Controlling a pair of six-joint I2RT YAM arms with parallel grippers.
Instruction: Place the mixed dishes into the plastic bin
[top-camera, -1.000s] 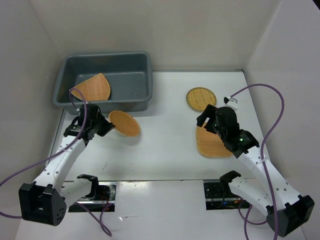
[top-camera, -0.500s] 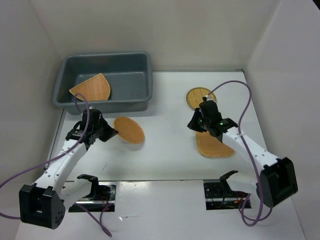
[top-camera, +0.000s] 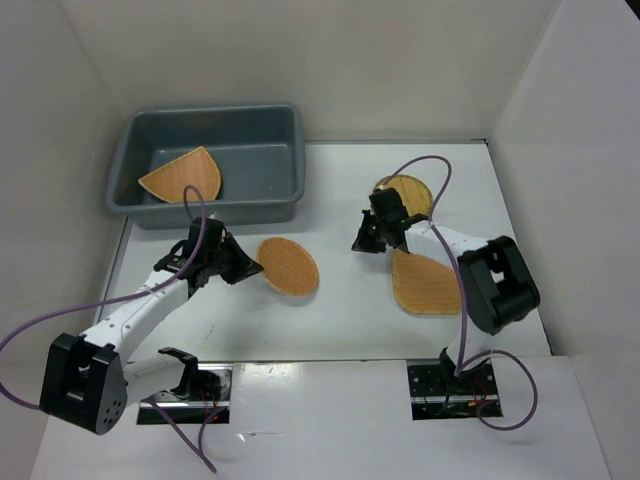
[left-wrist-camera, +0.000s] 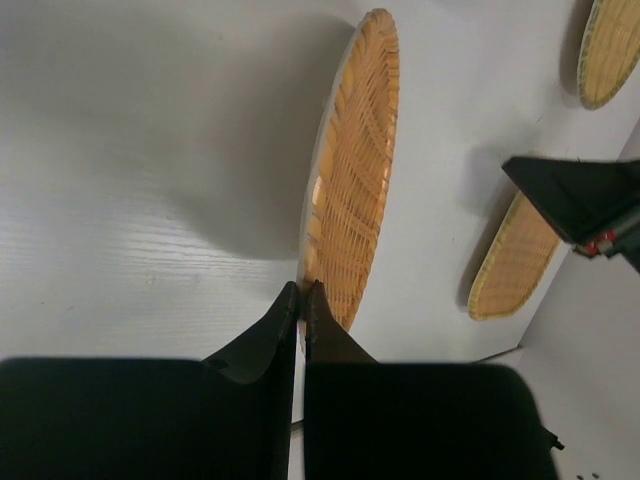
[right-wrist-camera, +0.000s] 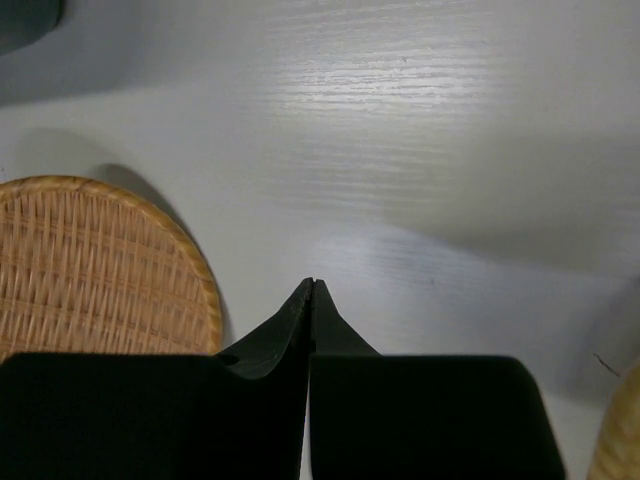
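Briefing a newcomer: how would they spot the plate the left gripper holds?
Find the blue-grey bin at far left. Near its front right corner hangs a round woven plate. It alone is held, pinched at its edge by the left gripper.

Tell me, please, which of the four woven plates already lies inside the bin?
The fan-shaped plate, inside the blue-grey bin. The other three are outside it: a round plate in the left claw, two on the table.
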